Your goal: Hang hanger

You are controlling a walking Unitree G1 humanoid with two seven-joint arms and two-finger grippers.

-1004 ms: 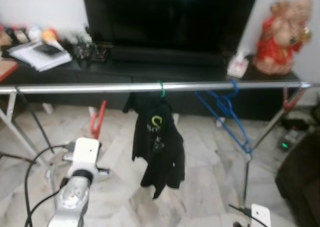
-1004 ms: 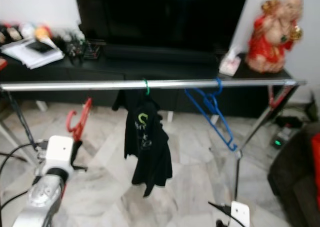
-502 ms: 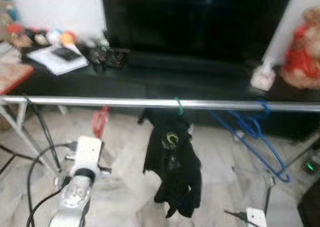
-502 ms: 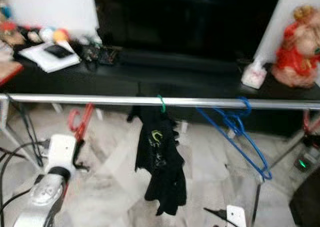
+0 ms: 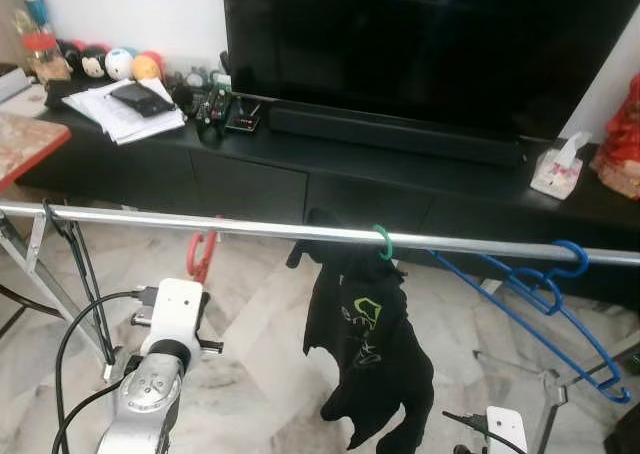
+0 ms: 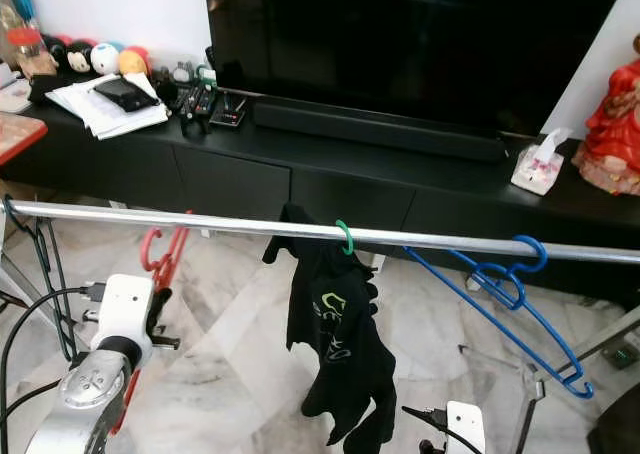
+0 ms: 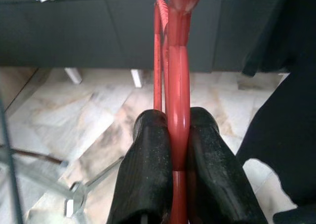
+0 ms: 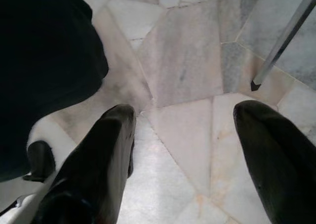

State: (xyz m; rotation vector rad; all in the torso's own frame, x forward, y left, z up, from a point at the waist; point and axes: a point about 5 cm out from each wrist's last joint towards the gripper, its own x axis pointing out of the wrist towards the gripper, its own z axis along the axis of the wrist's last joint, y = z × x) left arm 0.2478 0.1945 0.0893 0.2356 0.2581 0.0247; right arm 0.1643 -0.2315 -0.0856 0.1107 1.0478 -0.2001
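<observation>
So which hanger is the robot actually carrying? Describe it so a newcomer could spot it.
Find the silver rail running across in front of the black TV cabinet. Below its left stretch, the left hand is shut on a red hanger. Unlike the blue hanger and green one, it is off the rail.

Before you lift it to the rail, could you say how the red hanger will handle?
Probably stiff and light: the red hanger is a thin frame, clamped by the left end effector. Its glossy surface may slip or pivot between the fingers.
</observation>
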